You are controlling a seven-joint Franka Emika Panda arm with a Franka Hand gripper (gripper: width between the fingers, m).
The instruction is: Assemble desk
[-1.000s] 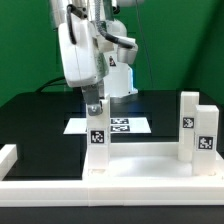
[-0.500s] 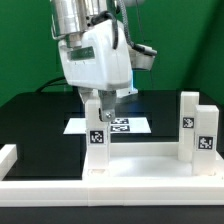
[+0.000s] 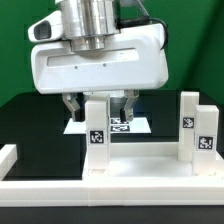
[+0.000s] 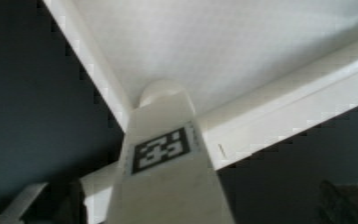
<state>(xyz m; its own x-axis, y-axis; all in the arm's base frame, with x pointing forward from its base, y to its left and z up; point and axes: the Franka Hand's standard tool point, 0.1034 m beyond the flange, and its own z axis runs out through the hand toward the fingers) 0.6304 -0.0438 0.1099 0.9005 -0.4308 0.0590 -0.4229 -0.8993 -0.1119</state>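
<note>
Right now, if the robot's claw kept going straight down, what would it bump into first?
Probably the upright desk leg: the open gripper hangs right over its top, fingers either side, though depth is hard to judge.

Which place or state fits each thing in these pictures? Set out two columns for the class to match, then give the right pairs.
Things:
1. pincer
2. leg under the pincer
3. two legs
4. marker board

Places or states:
A. flat on the black table, behind the tabletop
B. open, astride a leg's top
C. upright at the exterior view's right
D. upright at the tabletop's corner, exterior view's left

Pairs: 1-B, 2-D, 3-C, 4-A
</note>
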